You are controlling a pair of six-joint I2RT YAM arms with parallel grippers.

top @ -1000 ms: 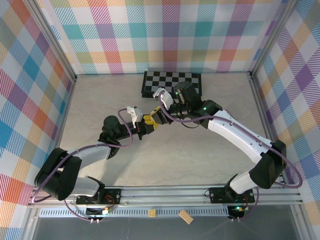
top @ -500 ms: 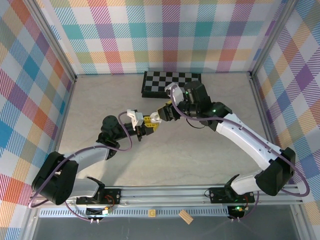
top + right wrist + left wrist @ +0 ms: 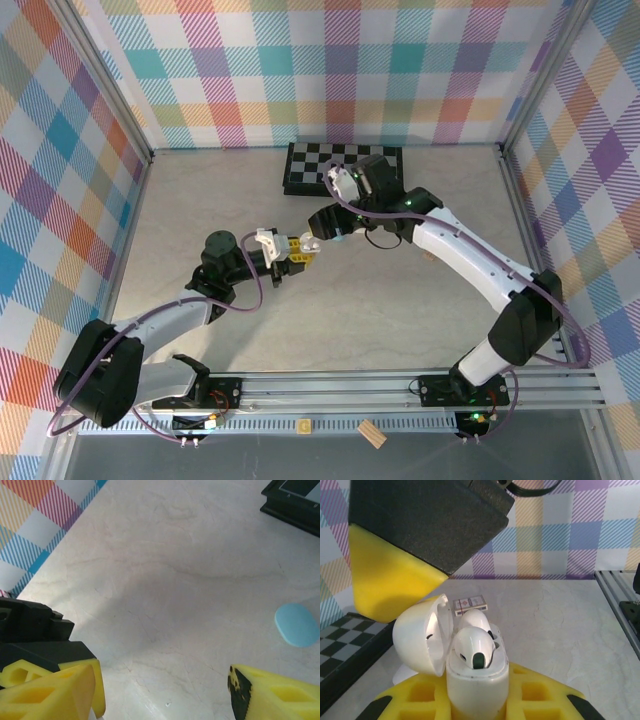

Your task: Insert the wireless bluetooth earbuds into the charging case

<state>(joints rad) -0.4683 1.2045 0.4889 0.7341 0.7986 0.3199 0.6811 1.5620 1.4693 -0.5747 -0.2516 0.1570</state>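
The white charging case [image 3: 477,685] stands upright between the yellow fingers of my left gripper [image 3: 477,702], which is shut on it. Its lid [image 3: 420,635] hangs open to the left. Two white earbuds [image 3: 475,647] sit in the case, one behind the other. In the top view the left gripper [image 3: 294,250] holds the case above mid-table, and my right gripper [image 3: 318,228] hovers just beyond it. One right finger [image 3: 420,545] looms above the lid. In the right wrist view the right gripper [image 3: 162,690] is open, with only bare table between its fingers.
A black-and-white checkerboard [image 3: 345,168] lies at the back of the table. A light-blue oval piece [image 3: 297,625] rests on the table to the right of the right fingers. A small printed card [image 3: 470,603] lies beyond the case. Plaid walls surround the table.
The right gripper's jaws have spread apart and its wrist has turned while staying just above the case. The left gripper has kept hold of the case and shifted slightly.
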